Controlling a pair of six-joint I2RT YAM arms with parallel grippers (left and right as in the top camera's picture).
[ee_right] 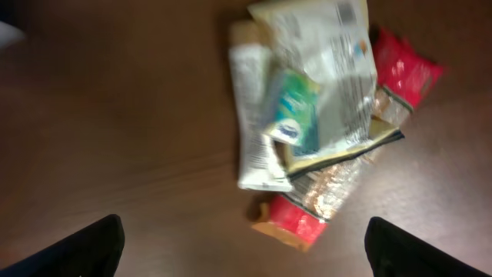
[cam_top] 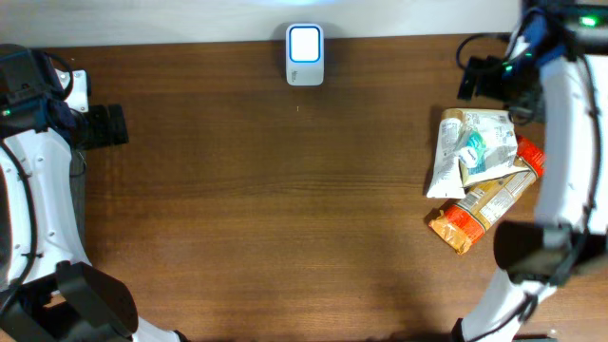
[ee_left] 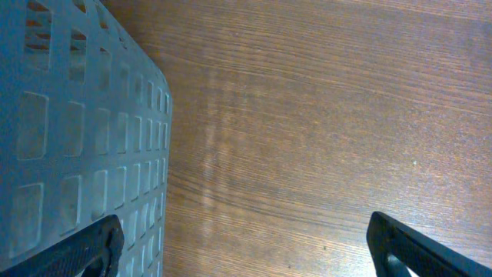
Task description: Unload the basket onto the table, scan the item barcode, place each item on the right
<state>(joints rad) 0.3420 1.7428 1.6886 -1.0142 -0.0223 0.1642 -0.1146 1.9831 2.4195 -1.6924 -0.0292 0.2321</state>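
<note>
Brown wooden surface (cam_top: pixel 285 209): a heap of packets (cam_top: pixel 480 176) is seen near its right edge, well apart from the scanner (cam_top: pixel 304 55) at the far edge; left claw (ee_left: pixel 246 250) and right claw (ee_right: pixel 246 246) are held spread wide.

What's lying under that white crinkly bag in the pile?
A long orange-red packet lies under the white bag, its two ends poking out. A white tube lies alongside. The packet's middle is covered, and anything else beneath is hidden.
</note>
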